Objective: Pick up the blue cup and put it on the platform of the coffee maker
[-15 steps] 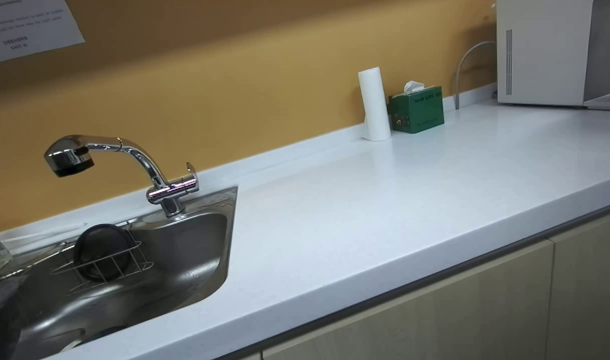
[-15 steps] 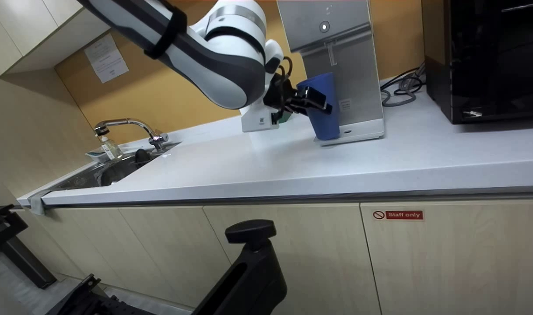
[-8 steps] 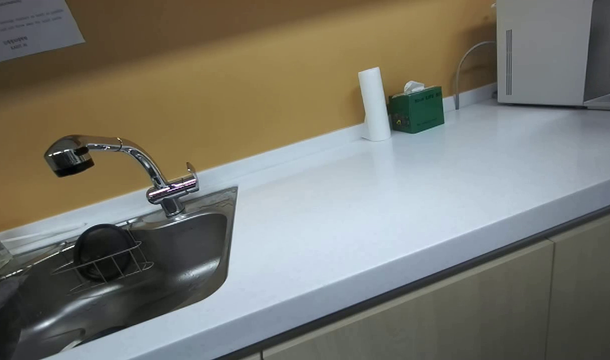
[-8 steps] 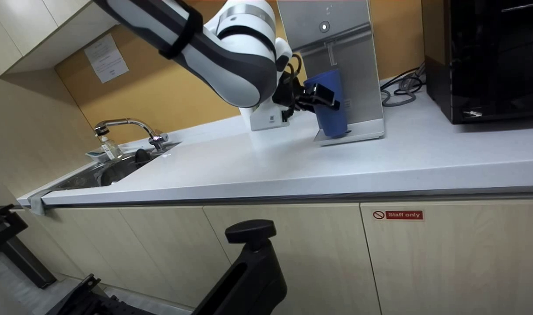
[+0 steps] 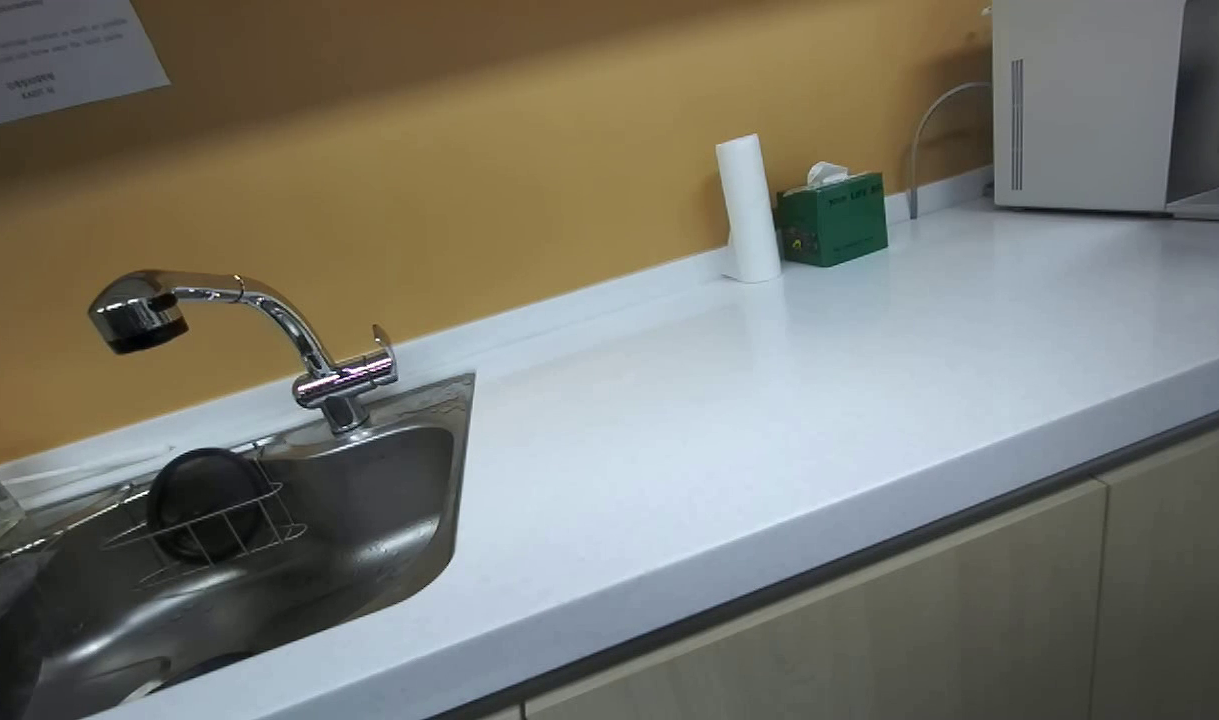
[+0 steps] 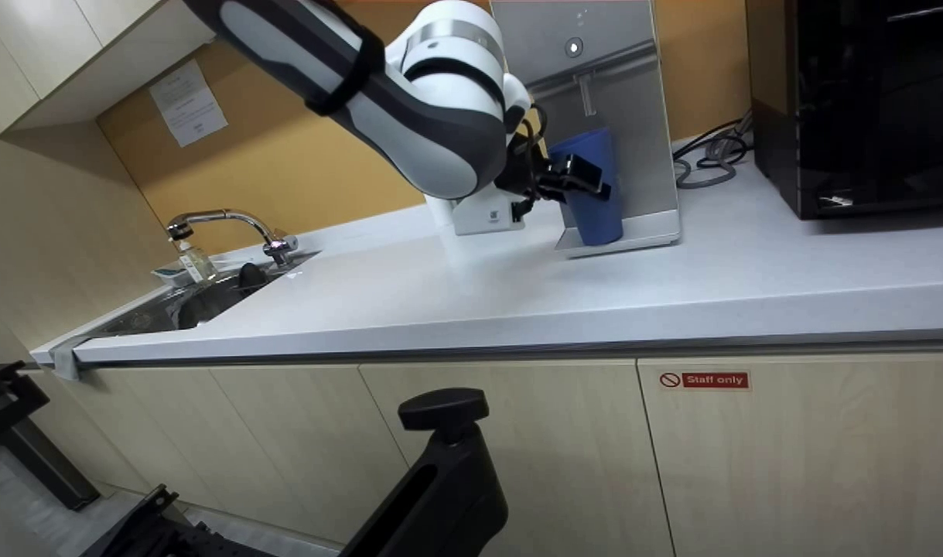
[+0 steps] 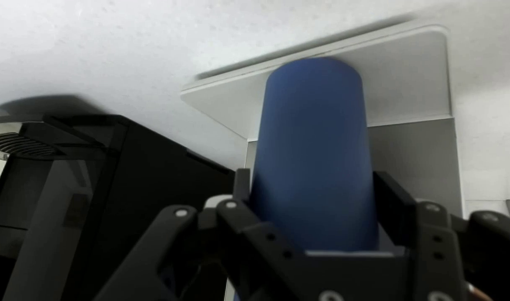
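Exterior view: arm [image 6: 421, 124] angled downward, jaws clamped on the blue cup [image 6: 596, 220].

Pale glare lies on the white counter [image 5: 729, 420]; shadow (soft-edged) darkens the upper orange wall [image 5: 529, 170].

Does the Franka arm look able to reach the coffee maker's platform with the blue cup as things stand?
Likely yes: the gripper holds the blue cup with its base seemingly over or on the platform, and no obstacle shows between. Whether they touch is unclear.
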{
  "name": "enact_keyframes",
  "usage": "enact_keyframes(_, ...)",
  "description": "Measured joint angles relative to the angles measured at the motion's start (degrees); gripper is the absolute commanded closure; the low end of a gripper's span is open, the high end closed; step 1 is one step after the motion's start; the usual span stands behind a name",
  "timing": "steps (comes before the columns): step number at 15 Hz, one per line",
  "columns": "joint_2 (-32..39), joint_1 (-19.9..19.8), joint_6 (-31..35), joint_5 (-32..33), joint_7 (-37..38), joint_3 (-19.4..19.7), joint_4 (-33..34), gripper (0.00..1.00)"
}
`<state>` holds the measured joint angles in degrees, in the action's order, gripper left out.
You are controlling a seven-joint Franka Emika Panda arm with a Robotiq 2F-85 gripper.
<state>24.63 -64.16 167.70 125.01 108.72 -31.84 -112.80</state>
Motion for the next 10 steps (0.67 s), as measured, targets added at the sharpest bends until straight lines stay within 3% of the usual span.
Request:
enact_keyframes(1, 0.3, 0.0, 0.0, 0.0, 0.0, 0.0, 0.3, 0.07)
enact_keyframes(4, 0.9, 0.0, 0.0, 0.2, -0.2, -0.1, 1.0, 0.00)
enact_keyframes(10, 1.2, 0.0, -0.1, 1.2, -0.3, -0.4, 2.0, 0.00)
